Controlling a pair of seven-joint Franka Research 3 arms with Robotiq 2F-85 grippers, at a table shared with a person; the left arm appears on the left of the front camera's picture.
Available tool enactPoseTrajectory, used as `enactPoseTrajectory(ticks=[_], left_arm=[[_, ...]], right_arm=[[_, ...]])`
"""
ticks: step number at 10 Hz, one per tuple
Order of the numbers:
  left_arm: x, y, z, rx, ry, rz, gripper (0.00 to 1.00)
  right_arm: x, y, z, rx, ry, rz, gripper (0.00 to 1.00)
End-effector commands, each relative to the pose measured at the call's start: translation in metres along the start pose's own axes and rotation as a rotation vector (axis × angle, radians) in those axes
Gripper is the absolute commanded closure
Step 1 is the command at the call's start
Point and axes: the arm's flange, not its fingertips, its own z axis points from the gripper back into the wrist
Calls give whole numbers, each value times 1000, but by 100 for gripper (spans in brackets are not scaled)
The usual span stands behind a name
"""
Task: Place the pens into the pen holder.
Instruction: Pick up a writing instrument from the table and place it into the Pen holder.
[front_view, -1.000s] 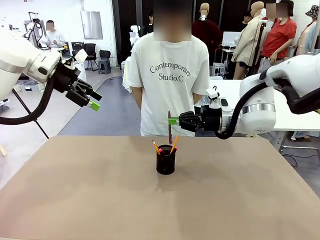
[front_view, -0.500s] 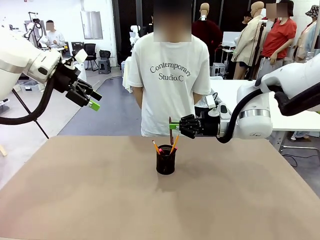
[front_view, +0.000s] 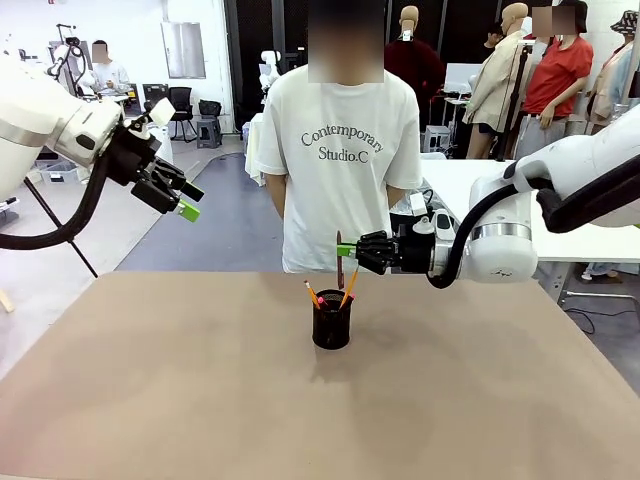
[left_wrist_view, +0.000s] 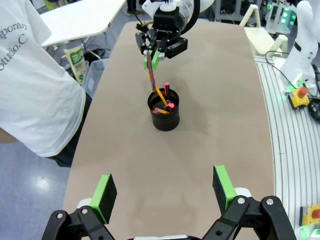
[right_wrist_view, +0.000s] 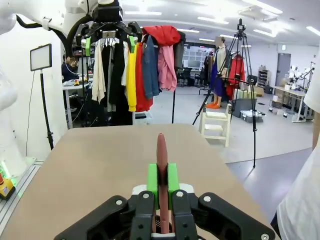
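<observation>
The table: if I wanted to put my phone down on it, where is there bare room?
The brown table is bare all around the pen holder: the wide near stretch, and both sides out to the edges. The crowded spot is the middle far side, where the right claw holds a reddish pen upright over the holder.

Bright, even indoor light on my feeds, coming from ceiling strip lights (right_wrist_view: 215, 20) in the right wrist view. Shadows on the table (front_view: 150, 400) are soft; a faint one sits under the pen holder (front_view: 331, 325), toward the camera. No harsh glare, just mild sheen on the white arm shells. Front view is sharp across the table, background slightly soft. Left wrist view is wide-angle, table edges bowing and stretched near the corners; the green pads (left_wrist_view: 106, 191) at the bottom look slightly soft. Right wrist view: the close pen (right_wrist_view: 161, 155) is a bit blurry, the room sharper.
</observation>
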Motion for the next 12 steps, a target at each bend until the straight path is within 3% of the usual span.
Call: enactPoseTrajectory(ticks=[1,12], left_arm=[[1,0,2,2,5,-4,0],[1,0,2,2,5,-4,0]], right_arm=[[2,2,-1,8,6,38,100],[-35,-19,-11,33,-23,-7,100]])
